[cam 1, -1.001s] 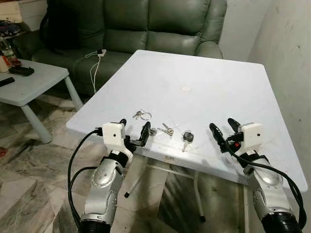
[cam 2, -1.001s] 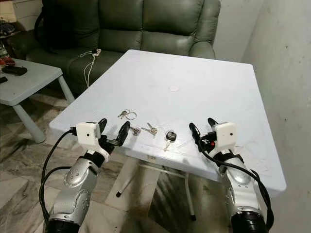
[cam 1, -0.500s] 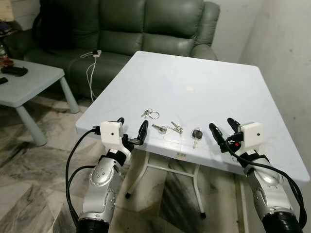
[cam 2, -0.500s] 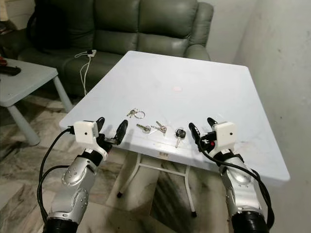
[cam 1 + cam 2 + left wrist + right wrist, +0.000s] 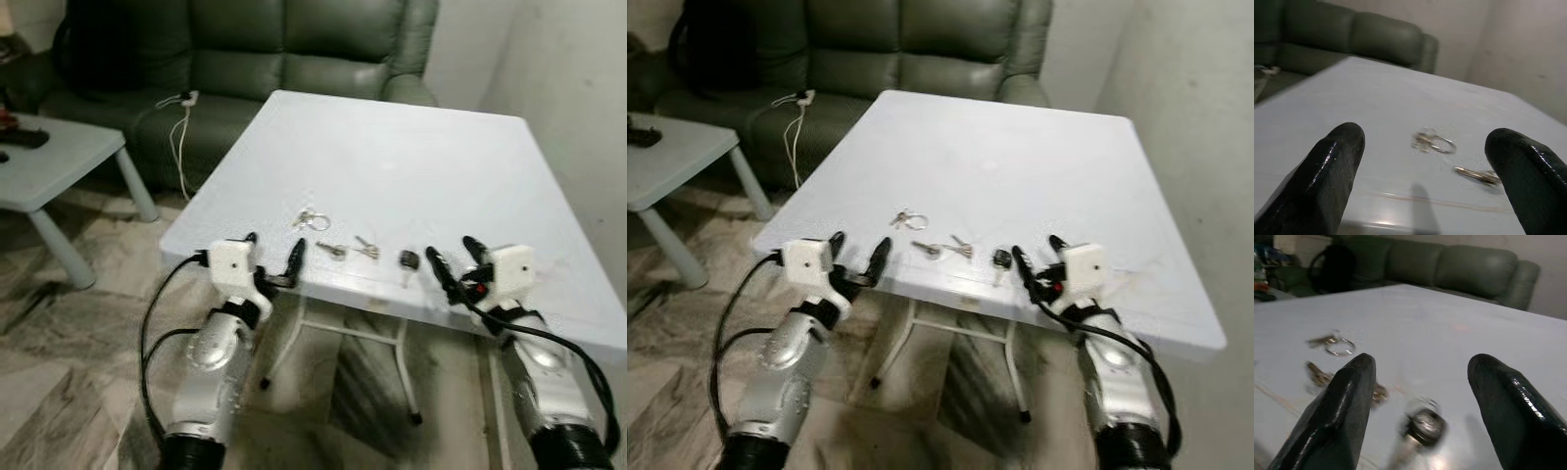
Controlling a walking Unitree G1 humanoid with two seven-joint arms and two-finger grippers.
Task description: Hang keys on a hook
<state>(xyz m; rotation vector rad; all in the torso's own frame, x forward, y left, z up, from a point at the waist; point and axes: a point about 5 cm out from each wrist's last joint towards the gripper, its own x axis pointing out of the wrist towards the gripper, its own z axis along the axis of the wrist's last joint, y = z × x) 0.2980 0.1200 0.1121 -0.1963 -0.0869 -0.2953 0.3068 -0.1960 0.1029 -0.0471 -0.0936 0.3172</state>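
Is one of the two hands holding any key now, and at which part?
No. The left hand and right hand are open and empty; the keys lie on the white table.

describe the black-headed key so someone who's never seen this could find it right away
Start at the white table in front of the green sofa. Along its near edge lie several keys in a row; the black-headed key is nearest the right end effector. The others are bare silver metal.

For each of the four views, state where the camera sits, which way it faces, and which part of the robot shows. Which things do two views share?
Left eye, right eye: head, looking down at white table; both arms show.
Left wrist: along left gripper fingers toward key ring.
Right wrist: along right gripper toward black-headed key.
Shared: key ring, green sofa.
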